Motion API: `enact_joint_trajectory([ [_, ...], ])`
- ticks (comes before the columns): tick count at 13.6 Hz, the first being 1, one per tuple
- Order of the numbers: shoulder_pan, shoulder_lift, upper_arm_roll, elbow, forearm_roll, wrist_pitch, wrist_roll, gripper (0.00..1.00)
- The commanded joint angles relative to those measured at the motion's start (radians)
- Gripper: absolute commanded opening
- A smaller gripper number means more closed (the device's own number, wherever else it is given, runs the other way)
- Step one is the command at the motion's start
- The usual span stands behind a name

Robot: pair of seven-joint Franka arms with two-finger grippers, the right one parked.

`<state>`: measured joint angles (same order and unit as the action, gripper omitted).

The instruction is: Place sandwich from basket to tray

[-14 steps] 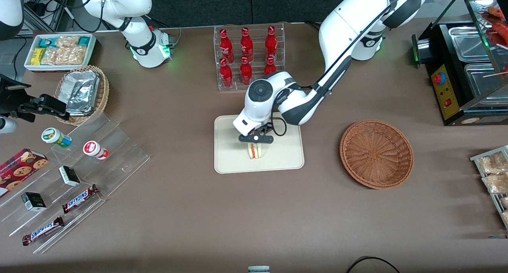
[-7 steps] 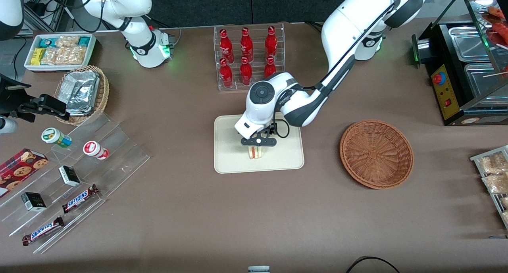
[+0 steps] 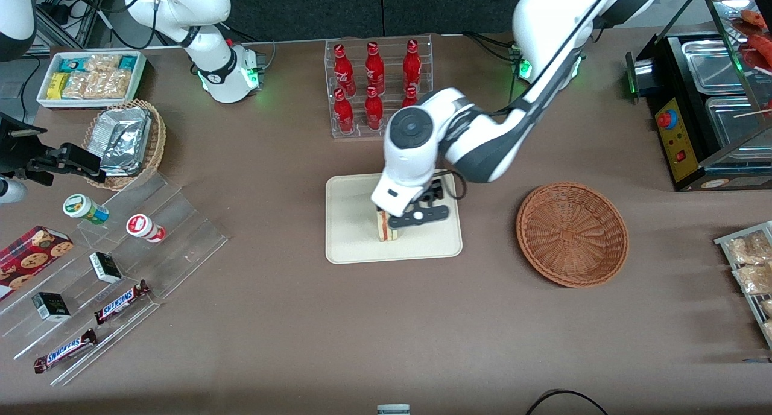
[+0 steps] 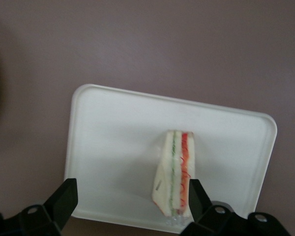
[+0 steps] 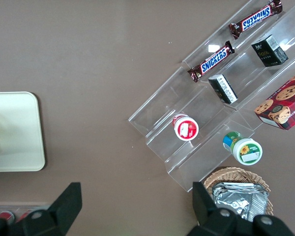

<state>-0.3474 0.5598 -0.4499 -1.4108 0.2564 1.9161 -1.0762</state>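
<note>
The sandwich rests on the tray at mid-frame, delivered. The gripper hovers well above it, jaws wide and empty. The basket sits vacant at centre-right.

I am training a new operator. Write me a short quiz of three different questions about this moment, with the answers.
1. True or false: the sandwich rests on the tray.
2. Multiple choice: the end effector is (A) shut on the sandwich, (B) open above the tray, (C) inside the basket.
3. Short answer: what does the basket hold now?

Key
1. True. The sandwich stands on the tray, with its filling layers visible.
2. B. The fingers are spread apart, and the sandwich sits free on the tray well below them.
3. Nothing; only its woven bottom shows.
</note>
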Motion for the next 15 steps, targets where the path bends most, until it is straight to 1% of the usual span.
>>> enact_joint_trajectory([
  [1,0.068,-0.118,-0.001,-0.023,-0.034,-0.098,-0.005,0.99],
  [3,0.129,-0.155,-0.004,-0.023,-0.048,-0.141,0.002,0.99],
  [6,0.171,-0.193,-0.003,-0.025,-0.048,-0.189,0.012,0.99],
  [8,0.209,-0.218,-0.003,-0.027,-0.054,-0.222,0.082,0.99],
  [10,0.263,-0.251,-0.001,-0.03,-0.097,-0.279,0.178,0.99],
  [13,0.324,-0.291,0.002,-0.028,-0.121,-0.347,0.323,0.99],
  [14,0.337,-0.302,0.022,-0.024,-0.132,-0.356,0.369,0.99],
  [15,0.326,-0.319,0.081,-0.023,-0.156,-0.37,0.421,0.99],
])
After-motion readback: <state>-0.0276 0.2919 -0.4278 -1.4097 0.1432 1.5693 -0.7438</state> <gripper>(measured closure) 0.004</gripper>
